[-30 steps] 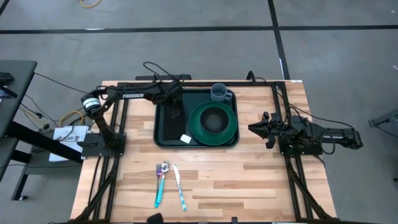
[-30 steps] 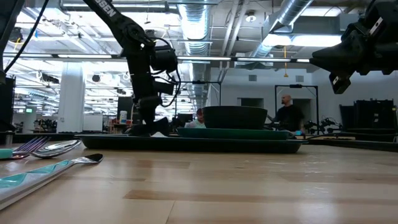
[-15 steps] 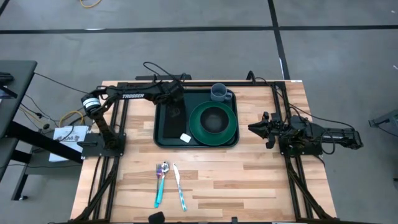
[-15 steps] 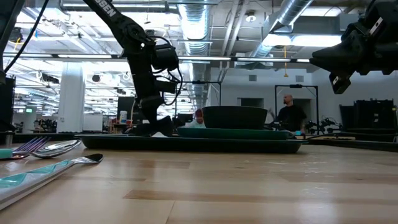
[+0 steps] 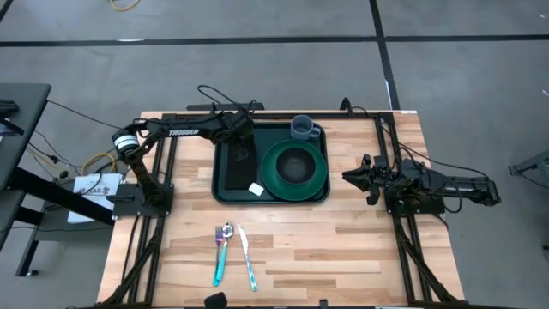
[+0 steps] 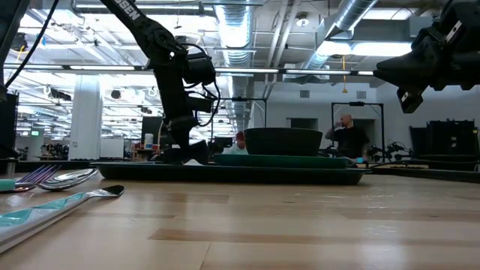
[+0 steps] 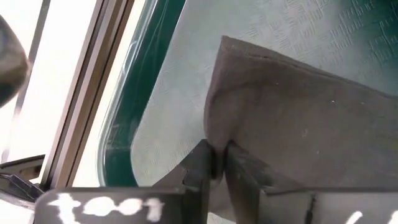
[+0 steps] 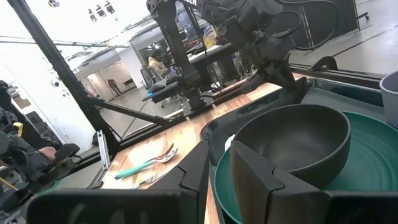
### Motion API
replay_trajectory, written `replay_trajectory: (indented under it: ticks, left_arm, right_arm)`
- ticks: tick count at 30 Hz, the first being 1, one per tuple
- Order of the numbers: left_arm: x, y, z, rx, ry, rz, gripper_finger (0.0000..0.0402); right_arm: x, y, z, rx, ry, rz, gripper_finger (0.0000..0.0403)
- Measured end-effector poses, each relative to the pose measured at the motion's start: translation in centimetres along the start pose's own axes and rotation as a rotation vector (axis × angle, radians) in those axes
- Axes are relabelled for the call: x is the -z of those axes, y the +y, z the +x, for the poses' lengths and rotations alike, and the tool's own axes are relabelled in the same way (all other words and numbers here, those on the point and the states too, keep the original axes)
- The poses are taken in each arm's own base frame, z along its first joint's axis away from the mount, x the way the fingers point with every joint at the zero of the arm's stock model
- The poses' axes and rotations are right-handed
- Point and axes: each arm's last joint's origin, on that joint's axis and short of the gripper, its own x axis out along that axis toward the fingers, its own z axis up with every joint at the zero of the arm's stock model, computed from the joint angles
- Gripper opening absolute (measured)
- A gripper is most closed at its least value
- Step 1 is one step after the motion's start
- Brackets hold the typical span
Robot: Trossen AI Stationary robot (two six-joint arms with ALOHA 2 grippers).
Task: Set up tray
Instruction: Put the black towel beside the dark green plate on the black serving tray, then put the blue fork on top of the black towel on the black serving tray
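The dark green tray [image 5: 271, 201] sits mid-table toward the far edge. It carries a round green plate [image 5: 314, 182] with a dark bowl [image 5: 294, 165], a grey cup [image 5: 302, 127] in its far right corner, and a dark cloth [image 5: 232, 178] on its left half. A small white tag [image 5: 256, 190] lies at the cloth's near corner. My left gripper [image 5: 241, 153] stands over the tray's far left part, starting to open at the cloth. My right gripper [image 5: 346, 178] hovers part open to the right of the tray and touches nothing. My left gripper [image 7: 219, 162] has the dark cloth between its two fingers at a raised edge [image 7: 217, 138] near the tray's far left corner. It comes from above, pointing down. The cloth peaks up into the fingers, and its remaining part [image 7: 298, 124] lies slack on the tray floor.
A fork, a spoon [image 5: 221, 251] and a knife [image 5: 247, 257], all teal-handled, lie on the wood near the table's near edge, left of centre. Bare wood stretches to the tray's right and near side. People move about in the room beyond the far edge.
My left gripper has kept still over the tray, starting to open at the cloth. The tray, the plate and the bowl have kept still.
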Motion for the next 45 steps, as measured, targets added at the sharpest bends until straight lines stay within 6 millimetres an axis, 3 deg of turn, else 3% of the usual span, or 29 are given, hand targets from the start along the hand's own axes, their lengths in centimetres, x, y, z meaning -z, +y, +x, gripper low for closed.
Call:
replay_trajectory:
  ticks: [13, 23, 27, 34, 41, 45]
  left_arm:
    - [0.0, 0.0, 0.0, 0.000, 0.000, 0.000, 0.0079]
    - [0.3, -0.1, -0.9, 0.063, 0.007, -0.090, 0.0084]
    - [0.7, 0.3, -3.2, 0.102, -0.007, -0.206, 0.0084]
    - [1.7, 0.1, -9.6, 0.276, -0.093, -0.465, 0.0084]
    - [4.4, -2.8, -15.3, 0.294, -0.048, -0.614, 0.0084]
    - [6.1, -5.2, -17.7, 0.315, 0.004, -0.673, 0.0084]
  right_arm:
    - [0.0, 0.0, 0.0, 0.000, 0.000, 0.000, 0.0059]
    - [0.0, 0.0, 0.0, 0.000, 0.000, 0.000, 0.0059]
    - [0.0, 0.0, 0.0, 0.000, 0.000, 0.000, 0.0059]
    - [0.0, 0.0, 0.0, 0.000, 0.000, 0.000, 0.0059]
    - [0.0, 0.0, 0.0, 0.000, 0.000, 0.000, 0.0059]
    - [0.0, 0.0, 0.0, 0.000, 0.000, 0.000, 0.0059]
